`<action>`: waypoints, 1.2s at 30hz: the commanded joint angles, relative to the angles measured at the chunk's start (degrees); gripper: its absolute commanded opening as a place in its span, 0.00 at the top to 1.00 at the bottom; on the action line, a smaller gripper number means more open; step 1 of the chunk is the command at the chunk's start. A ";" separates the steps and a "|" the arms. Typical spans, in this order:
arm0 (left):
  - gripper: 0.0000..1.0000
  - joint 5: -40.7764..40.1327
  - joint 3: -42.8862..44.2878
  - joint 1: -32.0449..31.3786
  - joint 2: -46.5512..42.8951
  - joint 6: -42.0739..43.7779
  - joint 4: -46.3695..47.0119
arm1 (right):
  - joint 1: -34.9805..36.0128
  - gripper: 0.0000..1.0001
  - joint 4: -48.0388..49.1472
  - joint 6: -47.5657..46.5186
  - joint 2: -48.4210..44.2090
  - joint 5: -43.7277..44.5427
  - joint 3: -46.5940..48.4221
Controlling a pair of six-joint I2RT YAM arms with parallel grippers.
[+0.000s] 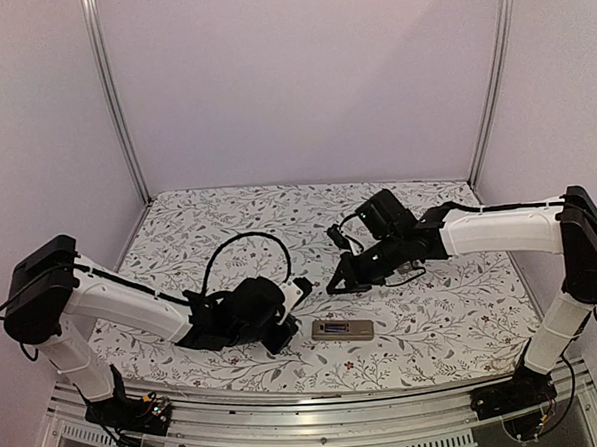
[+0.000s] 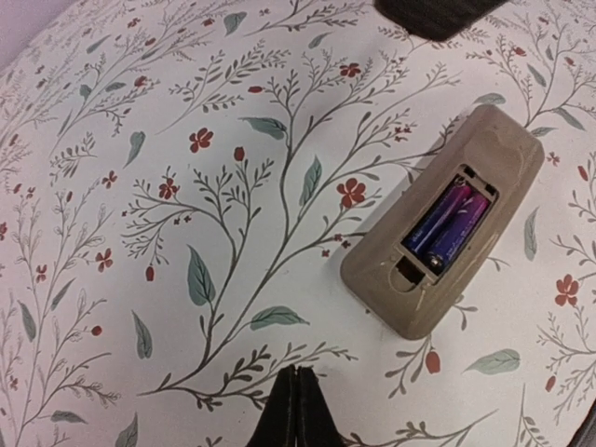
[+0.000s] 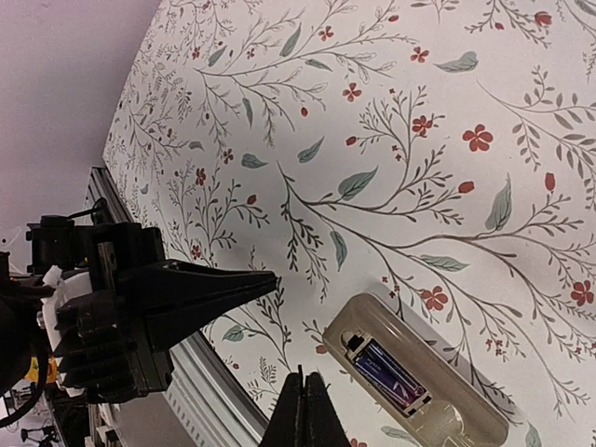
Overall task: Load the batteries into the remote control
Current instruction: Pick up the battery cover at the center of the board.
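The remote control (image 1: 356, 330) lies back-up on the floral table near the front edge, its grey-tan back (image 2: 507, 154) showing. Its compartment is uncovered, and two purple-blue batteries (image 2: 452, 222) lie side by side inside it. The right wrist view also shows the remote control (image 3: 438, 421) with the batteries (image 3: 389, 375) in it. My left gripper (image 1: 282, 335) is shut and empty, low over the table just left of the remote; its tips (image 2: 296, 372) are pressed together. My right gripper (image 1: 335, 286) is shut and empty, hanging above and behind the remote, tips (image 3: 304, 374) together.
A black cable (image 1: 244, 236) loops up from the left wrist over the table's middle. An aluminium rail (image 1: 287, 394) runs along the near edge. Plain walls enclose the back and sides. The left gripper's pointed fingers (image 3: 186, 289) reach into the right wrist view.
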 commanded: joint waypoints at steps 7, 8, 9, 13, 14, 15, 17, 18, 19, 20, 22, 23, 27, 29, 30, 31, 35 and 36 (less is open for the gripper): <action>0.93 -1.34 -1.89 1.26 -2.33 0.44 3.17 | -13.20 0.49 -12.24 -7.29 -4.58 13.08 2.42; 0.80 -1.53 -2.21 1.41 -2.94 0.32 3.62 | -15.24 0.41 -13.97 -9.15 -4.67 15.14 3.02; 0.67 -2.03 -2.57 1.51 -3.55 0.15 4.13 | -17.16 0.38 -15.53 -10.26 -4.68 18.02 3.76; 0.37 -3.82 -4.26 1.65 -6.08 0.33 6.02 | -24.08 0.34 -18.23 -15.09 -4.53 27.92 4.66; 0.33 -4.13 -4.53 1.76 -6.57 0.43 6.40 | -25.51 0.34 -18.44 -15.92 -3.97 27.93 5.00; 0.30 -4.30 -4.77 1.89 -7.03 0.49 6.65 | -26.82 0.34 -18.72 -16.89 -3.01 28.08 5.53; 0.26 -4.53 -5.28 2.12 -7.57 0.55 7.27 | -28.52 0.39 -19.18 -18.00 -0.25 28.45 6.75; 0.25 -4.54 -5.40 2.25 -7.68 0.58 7.44 | -29.16 0.43 -19.25 -18.43 0.93 28.13 7.43; 0.25 -4.62 -5.48 2.34 -7.70 0.60 7.45 | -29.65 0.48 -19.40 -18.87 2.62 27.48 8.22; 0.25 -4.70 -5.63 2.41 -7.70 0.62 7.39 | -29.77 0.52 -19.46 -19.26 3.74 26.63 9.04; 0.25 -4.85 -5.89 2.39 -7.80 0.38 7.23 | -29.77 0.54 -19.95 -19.98 6.85 25.75 10.66; 0.25 -4.93 -6.20 2.34 -7.84 0.25 7.27 | -29.80 0.55 -20.17 -20.09 7.69 25.70 11.27; 0.25 -4.99 -6.83 2.48 -8.06 0.33 7.43 | -29.81 0.58 -20.36 -20.80 11.55 25.69 12.42; 0.25 -4.98 -6.70 2.52 -7.90 0.67 7.39 | -29.83 0.62 -20.75 -21.15 13.11 25.70 12.89; 0.25 -4.93 -6.61 2.54 -7.82 0.91 7.40 | -29.84 0.64 -21.02 -21.33 13.67 25.81 12.99; 0.25 -4.90 -6.43 2.56 -7.67 1.03 7.37 | -29.84 0.66 -21.36 -21.44 14.52 26.13 13.03; 0.25 -4.47 -6.02 2.69 -6.98 1.08 7.39 | -29.74 0.71 -20.92 -21.65 15.14 23.52 11.97; 0.25 -4.38 -5.84 2.72 -6.74 1.09 7.44 | -29.75 0.72 -20.59 -21.65 15.10 22.82 11.64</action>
